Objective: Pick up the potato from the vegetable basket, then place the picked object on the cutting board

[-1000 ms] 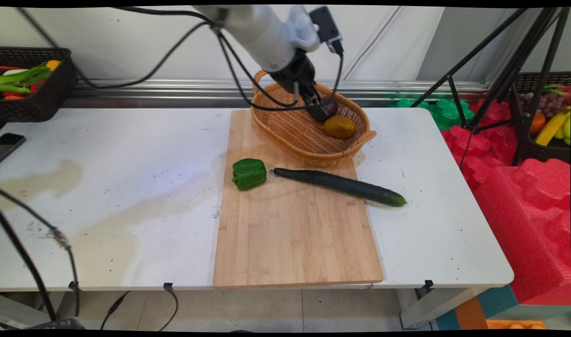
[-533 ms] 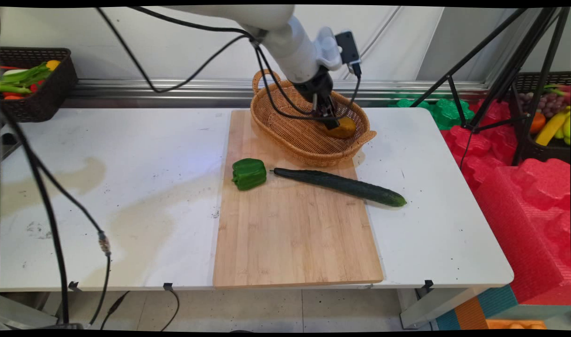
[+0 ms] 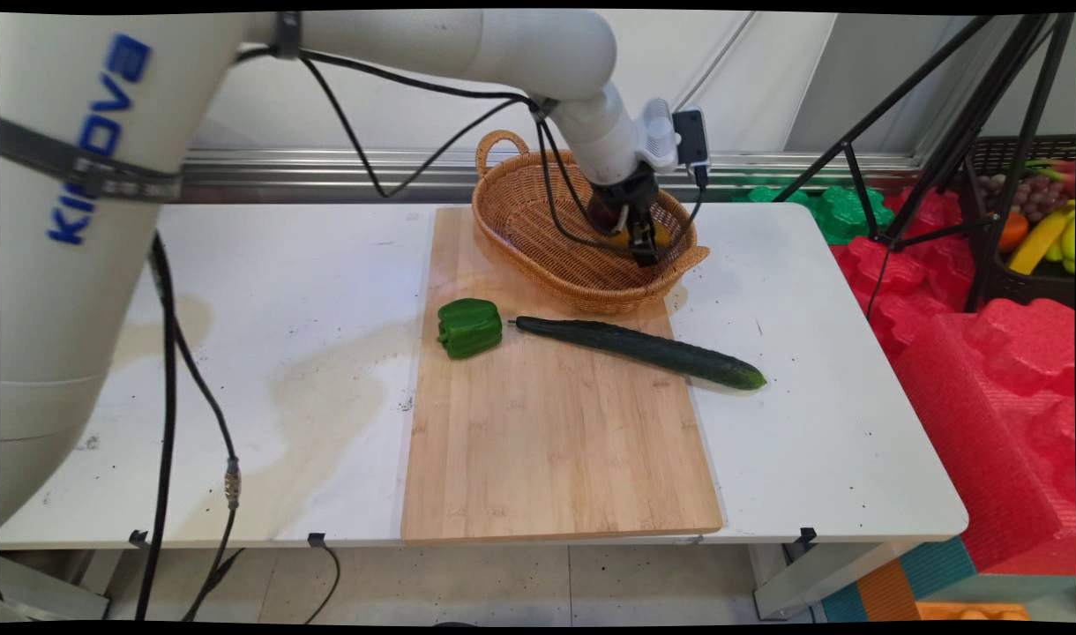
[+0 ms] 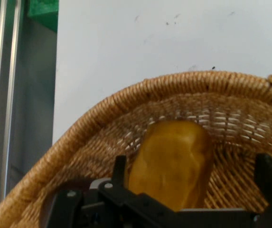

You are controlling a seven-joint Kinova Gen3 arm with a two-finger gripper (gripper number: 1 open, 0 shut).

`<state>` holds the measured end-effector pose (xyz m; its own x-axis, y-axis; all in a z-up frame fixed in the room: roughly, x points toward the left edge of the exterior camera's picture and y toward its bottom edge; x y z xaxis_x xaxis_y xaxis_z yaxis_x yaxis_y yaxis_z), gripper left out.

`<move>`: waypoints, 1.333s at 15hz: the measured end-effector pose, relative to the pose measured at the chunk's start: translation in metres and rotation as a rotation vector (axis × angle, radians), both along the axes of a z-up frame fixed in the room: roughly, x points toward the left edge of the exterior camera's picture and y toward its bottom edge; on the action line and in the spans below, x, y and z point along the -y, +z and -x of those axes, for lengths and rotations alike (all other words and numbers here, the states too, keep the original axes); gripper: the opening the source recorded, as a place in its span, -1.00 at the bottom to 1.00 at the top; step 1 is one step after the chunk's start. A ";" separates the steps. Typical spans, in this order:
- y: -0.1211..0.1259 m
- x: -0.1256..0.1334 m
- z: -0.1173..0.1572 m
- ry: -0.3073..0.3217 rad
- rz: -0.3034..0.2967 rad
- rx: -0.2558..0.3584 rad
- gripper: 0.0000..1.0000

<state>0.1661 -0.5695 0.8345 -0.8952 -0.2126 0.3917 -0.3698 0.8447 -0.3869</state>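
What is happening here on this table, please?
The white arm reaches into the wicker basket at the back of the wooden board. Its gripper is open, with the fingers on either side of a yellow-brown potato-like thing that lies inside. A dark red thing sits beside it. A green pepper and a cucumber lie on the board.

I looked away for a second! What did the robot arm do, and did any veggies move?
The hand came down and to the right into the basket, from above the dark fruit to over the yellow-brown fruit, which sits between its open fingers. Nothing was picked up. The pepper, cucumber, board and basket stayed put.
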 end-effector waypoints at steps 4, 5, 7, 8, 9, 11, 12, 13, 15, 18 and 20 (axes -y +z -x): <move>-0.017 0.015 0.009 -0.029 -0.005 0.029 1.00; -0.020 0.017 0.010 -0.030 -0.008 0.034 1.00; -0.025 0.020 0.011 -0.031 -0.014 0.047 1.00; -0.027 0.021 0.011 -0.030 -0.015 0.050 -1.00; -0.027 0.021 0.011 -0.028 -0.015 0.055 -1.00; -0.026 0.020 0.010 -0.022 -0.012 0.059 -1.00; -0.024 0.019 0.010 -0.017 -0.009 0.059 -1.00; -0.022 0.017 0.010 -0.014 -0.006 0.056 -1.00; -0.012 0.011 0.010 0.001 0.006 0.042 -1.00; 0.008 -0.001 0.010 0.027 0.028 0.015 -1.00; 0.033 -0.018 0.006 0.060 0.050 -0.016 -1.00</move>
<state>0.1601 -0.5515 0.8672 -0.8749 -0.2455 0.4175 -0.4260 0.8003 -0.4220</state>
